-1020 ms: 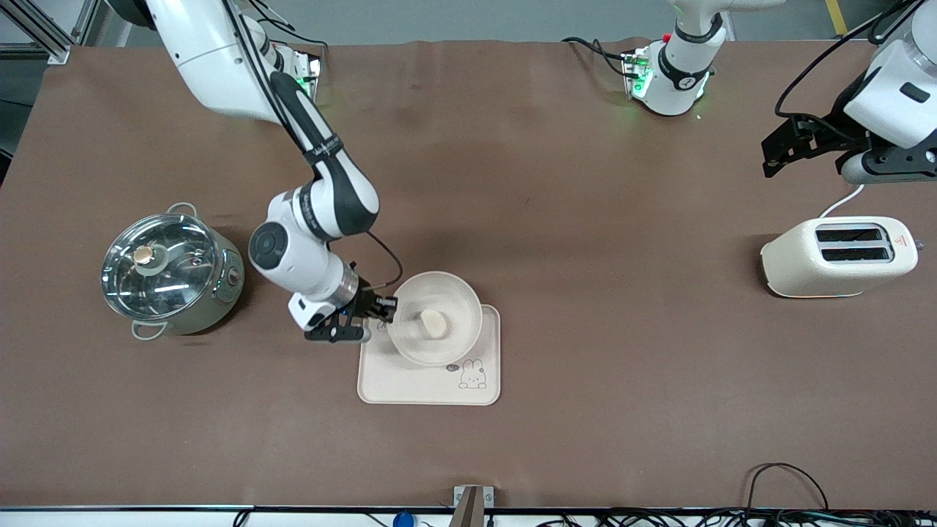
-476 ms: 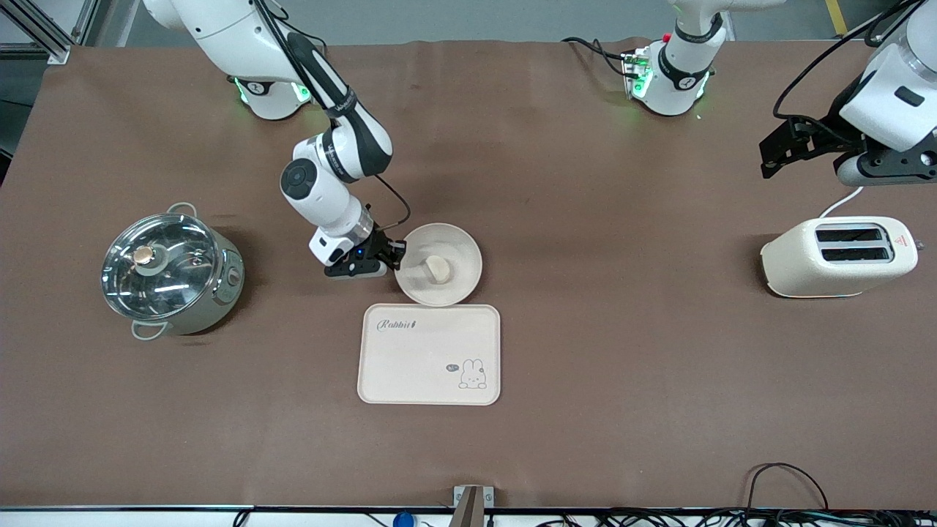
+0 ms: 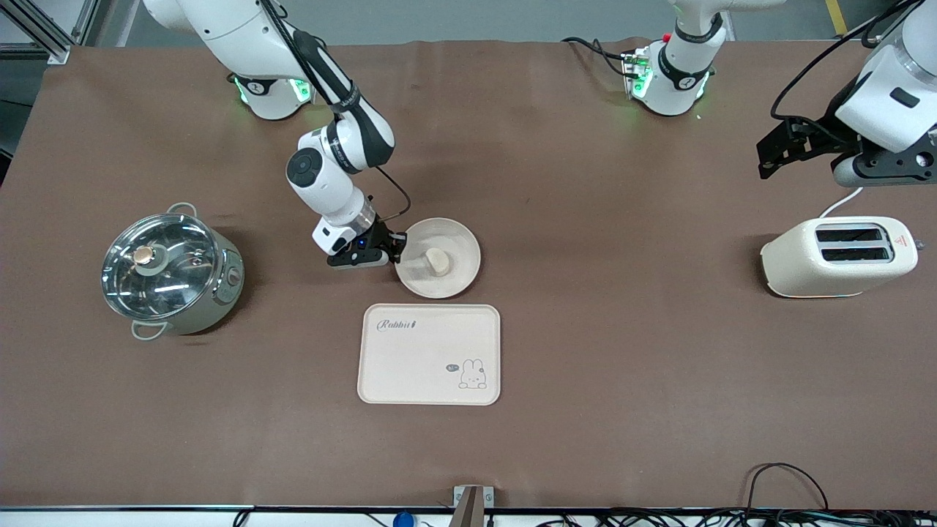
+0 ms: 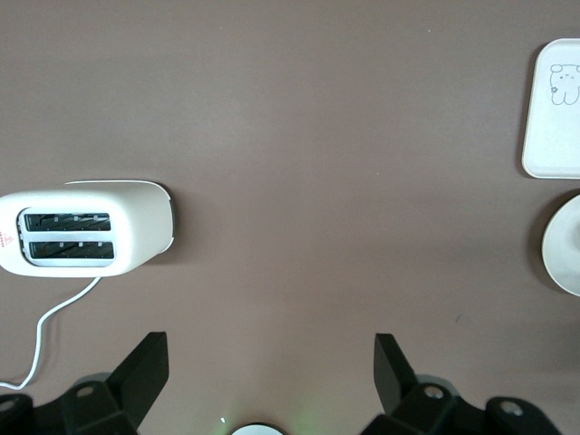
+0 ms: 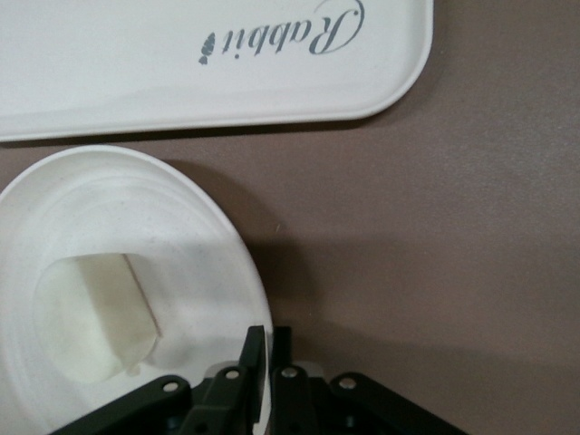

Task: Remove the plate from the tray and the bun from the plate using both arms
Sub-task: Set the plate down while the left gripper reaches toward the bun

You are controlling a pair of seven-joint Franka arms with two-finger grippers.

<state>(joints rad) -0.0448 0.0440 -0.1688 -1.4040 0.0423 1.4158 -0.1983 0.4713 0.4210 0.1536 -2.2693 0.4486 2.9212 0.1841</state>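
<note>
Front view: bun (image 3: 436, 260) sits mid-plate (image 3: 459, 241) at three o'clock from the right tool (image 3: 396, 249), pinched on the rim, while the left tool (image 3: 768, 154), wide open, waits over the tabletop (image 3: 585, 183) near the toaster (image 3: 838, 256).

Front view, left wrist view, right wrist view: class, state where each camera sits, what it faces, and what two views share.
Front view: high across the table, facing both arms; right gripper pinches the plate rim.
Left wrist view: on the left arm, looking down at the toaster; open left gripper shows.
Right wrist view: on the right arm, close over the bun; its fingers show.
Shared: the tray appears in all three.
</note>
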